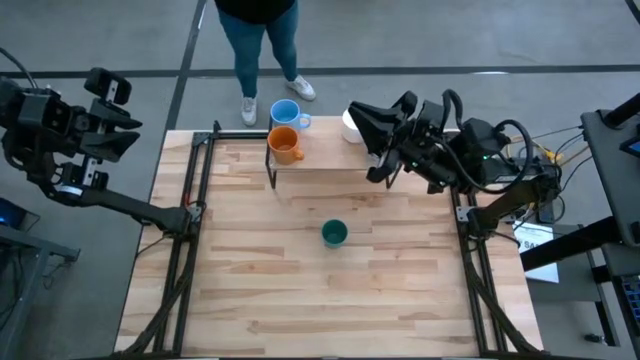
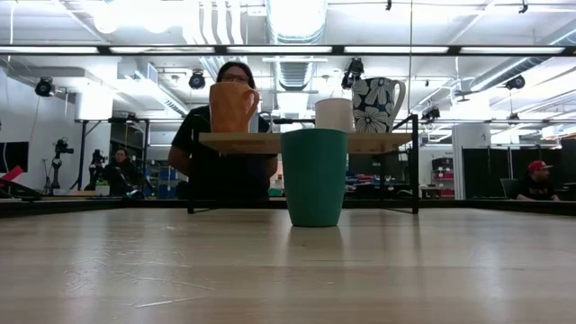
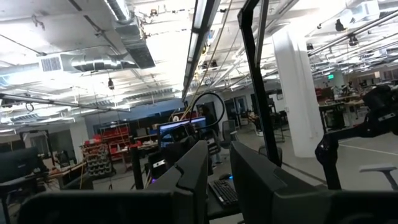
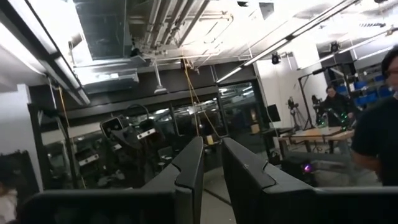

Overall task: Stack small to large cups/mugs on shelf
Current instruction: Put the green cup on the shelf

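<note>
**Ana:** On the shelf (image 1: 330, 178) at the far edge of the table, what is already up?

**Ben:** From the low camera, the orange mug (image 2: 231, 108) at one end, a white mug (image 2: 334, 114) near the middle, and a flower-patterned mug (image 2: 377, 104) beside it toward the other end. From above, a light blue mug (image 1: 286, 113) sits just behind the orange one, though I cannot tell whether it is on the plank or past its edge. The dark green cup (image 1: 334, 234) stands alone on the tabletop, upright, well in front of the shelf.

**Ana:** And the arms?

**Ben:** The right gripper (image 1: 362, 122) hangs above the shelf's right end, over the white mug, its fingers (image 4: 189, 163) drawn close with a thin gap and nothing between them. The left gripper (image 1: 128, 140) is parked off the table's left side, fingers (image 3: 194, 165) narrowly apart, also empty.

**Ana:** So which step is this?

**Ben:** I judge it is between placements, with the green cup next. That calls for the right arm to swing back toward mid-table, spread its fingers wider than the cup's rim, descend and close, then lift it clear of the plank's edge.
</note>
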{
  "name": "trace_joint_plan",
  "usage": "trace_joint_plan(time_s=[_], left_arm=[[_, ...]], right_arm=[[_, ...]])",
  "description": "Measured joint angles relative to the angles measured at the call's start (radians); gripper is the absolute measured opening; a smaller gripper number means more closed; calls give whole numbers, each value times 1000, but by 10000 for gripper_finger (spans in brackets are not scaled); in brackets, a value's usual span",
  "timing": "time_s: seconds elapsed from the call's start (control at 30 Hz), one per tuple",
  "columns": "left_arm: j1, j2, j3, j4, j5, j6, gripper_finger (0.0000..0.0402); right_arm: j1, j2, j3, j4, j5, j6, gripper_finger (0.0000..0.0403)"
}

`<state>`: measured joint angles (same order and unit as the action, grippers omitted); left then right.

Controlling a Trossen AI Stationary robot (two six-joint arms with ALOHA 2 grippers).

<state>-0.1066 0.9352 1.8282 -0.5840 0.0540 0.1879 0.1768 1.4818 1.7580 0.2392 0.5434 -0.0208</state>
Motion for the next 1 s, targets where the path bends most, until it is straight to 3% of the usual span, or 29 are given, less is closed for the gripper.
trace_joint_plan(time_s=[0.43,0.67,0.83,1.0], left_arm=[[0,-3,0,0,4,-1,57],[0,-6,0,0,4,-1,57],[0,-8,0,0,3,-1,57],[0,-7,0,0,3,-1,57]], right_arm=[[0,0,0,1,-8,78,54],[-5,-1,0,-31,-142,95,54],[-21,-2,0,-260,-152,199,54],[-53,-2,0,-694,-158,400,54]])
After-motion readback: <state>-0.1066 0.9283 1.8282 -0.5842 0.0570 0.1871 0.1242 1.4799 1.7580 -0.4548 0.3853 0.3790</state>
